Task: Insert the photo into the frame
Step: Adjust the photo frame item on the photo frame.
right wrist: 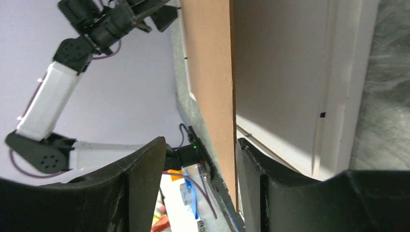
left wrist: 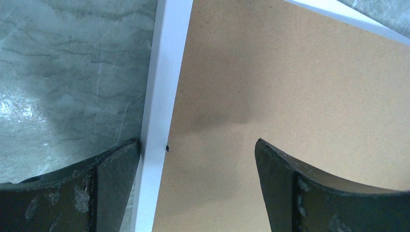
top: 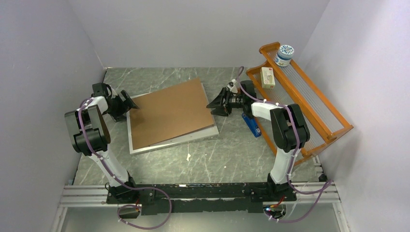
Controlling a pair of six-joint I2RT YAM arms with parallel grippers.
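The frame (top: 170, 142) lies flat mid-table, its thin white rim (left wrist: 159, 96) showing. A plain brown backing board (top: 169, 111) rests skewed on top of it. The photo is hidden; under the raised board edge a pale sheet (right wrist: 280, 72) lies inside the frame (right wrist: 345, 87), and I cannot tell what it is. My left gripper (top: 128, 104) stands open astride the frame's left rim, one finger over the table, one over the board (left wrist: 290, 87). My right gripper (top: 215, 105) is open at the board's right edge. The board (right wrist: 208, 72) passes between its jaws, close to one finger (right wrist: 251, 174).
An orange wooden rack (top: 309, 104) stands along the right wall, holding a round jar (top: 284, 54) and a small box (top: 267, 76). A blue object (top: 251, 124) lies beside the right arm. A small white scrap (top: 188, 156) sits in front of the frame. Walls close in on three sides.
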